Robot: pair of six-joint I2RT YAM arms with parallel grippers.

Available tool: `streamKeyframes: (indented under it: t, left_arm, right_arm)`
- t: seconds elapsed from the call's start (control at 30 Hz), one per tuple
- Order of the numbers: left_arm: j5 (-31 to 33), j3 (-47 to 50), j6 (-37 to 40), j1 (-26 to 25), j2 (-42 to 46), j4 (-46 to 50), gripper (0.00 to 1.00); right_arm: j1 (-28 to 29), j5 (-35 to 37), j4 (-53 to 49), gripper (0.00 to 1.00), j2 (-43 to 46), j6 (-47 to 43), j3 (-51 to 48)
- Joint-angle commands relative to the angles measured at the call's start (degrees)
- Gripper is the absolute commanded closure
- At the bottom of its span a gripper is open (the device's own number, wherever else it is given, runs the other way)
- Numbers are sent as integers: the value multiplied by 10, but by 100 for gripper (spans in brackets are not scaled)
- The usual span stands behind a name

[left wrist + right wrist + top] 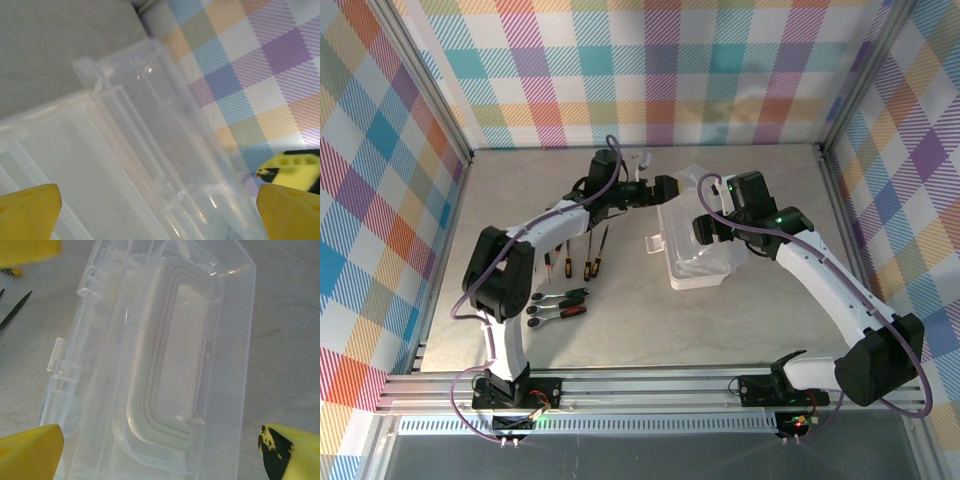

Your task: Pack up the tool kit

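Right end effector [708, 236], wide open and empty, hangs directly above the case [698, 266]. Left end effector [668, 188], equally wide, flanks its far end.

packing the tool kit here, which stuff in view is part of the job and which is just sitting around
Part of the job:
- clear case, lying shut, with its white handle
- screwdrivers left of the case
- ratchets nearer the arm bases

Just there:
- table
- plaid walls
- metal frame rail
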State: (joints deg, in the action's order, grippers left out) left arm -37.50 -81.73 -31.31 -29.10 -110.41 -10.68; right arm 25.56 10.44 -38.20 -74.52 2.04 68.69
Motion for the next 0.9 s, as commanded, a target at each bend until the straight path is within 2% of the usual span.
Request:
streamKeyframes:
  t: [0.0, 0.4, 0.67, 0.87]
  left_arm:
    - [-25, -41, -21, -14, -10, -31, 0]
    - [-46, -107, -97, -37, -77, -112, 0]
    - [-51, -141, -109, -41, -95, -121, 0]
    - [-54, -158, -112, -42, -100, -120, 0]
  right_arm:
    - [-5, 4, -4, 1, -4, -9, 2]
    - [-5, -25, -2, 1, -5, -13, 6]
    - [-3, -69, -5, 1, -2, -17, 25]
    - [13, -48, -16, 1, -39, -11, 44]
